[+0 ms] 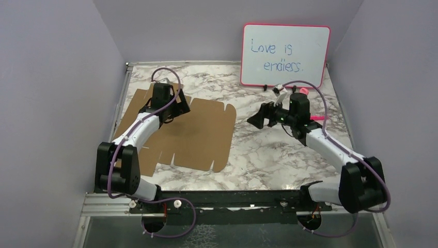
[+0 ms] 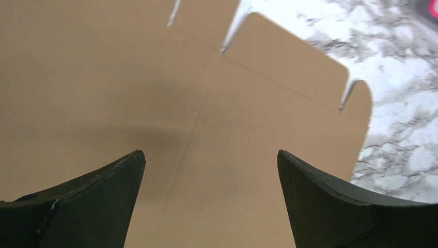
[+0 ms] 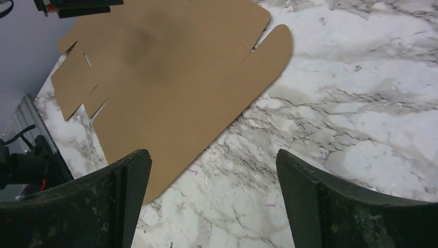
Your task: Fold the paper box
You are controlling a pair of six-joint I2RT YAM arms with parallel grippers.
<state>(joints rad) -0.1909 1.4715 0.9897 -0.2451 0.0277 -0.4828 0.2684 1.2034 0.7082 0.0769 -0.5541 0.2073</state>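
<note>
One marble surface (image 1: 268, 150) carries one paper box (image 1: 199, 137), a flat, unfolded sheet. Its long axis seems to run near-to-far, though the angle leaves that unsure. One whiteboard (image 1: 285, 54) stands beyond the box's right side. Of the two tools, the left tool (image 2: 209, 155) hangs over the box's far part, fingers apart, clearly the nearer. The right tool (image 3: 213, 155) sits off the box's right edge, also apart and empty, facing it.
</note>
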